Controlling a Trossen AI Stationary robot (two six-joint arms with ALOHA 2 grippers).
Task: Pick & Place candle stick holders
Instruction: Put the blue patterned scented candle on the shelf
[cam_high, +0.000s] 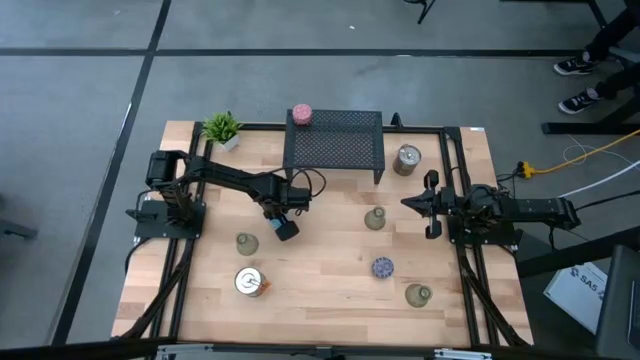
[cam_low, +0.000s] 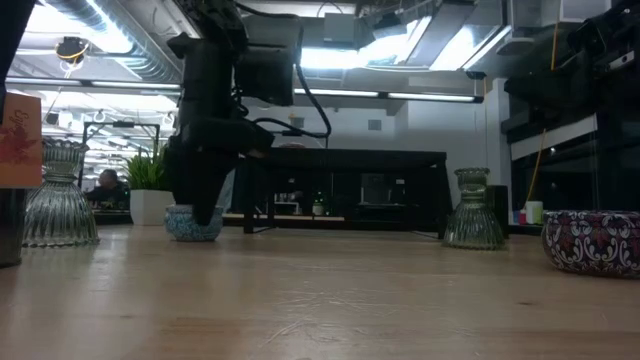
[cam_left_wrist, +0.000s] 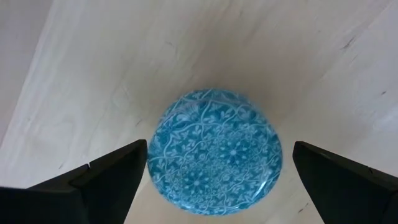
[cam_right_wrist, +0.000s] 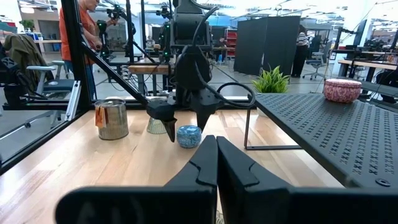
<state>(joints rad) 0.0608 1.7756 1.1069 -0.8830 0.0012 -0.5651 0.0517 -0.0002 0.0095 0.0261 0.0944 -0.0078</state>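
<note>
Jaws of the left gripper (cam_left_wrist: 214, 180) stand wide, one on each side of a light blue patterned candle holder (cam_left_wrist: 215, 151) that sits on the wooden surface (cam_high: 320, 265) between them, untouched as far as the wrist view shows. The right gripper (cam_high: 408, 203) has its jaws pressed together, holding nothing, near the surface's right edge.

Seven more holders show from above: one pink (cam_high: 301, 115) on the black mesh rack (cam_high: 334, 146), two shiny silver (cam_high: 407, 158) (cam_high: 249, 282), three clear greenish glass (cam_high: 375, 218) (cam_high: 246, 243) (cam_high: 418, 294), and one speckled dark blue (cam_high: 382, 267). A single potted plant (cam_high: 222, 128) stands at the back left corner.

The left arm reaches from its base at the left edge towards the middle, wrist bent straight down. The right arm is held well above the table and level, pointing inward.
</note>
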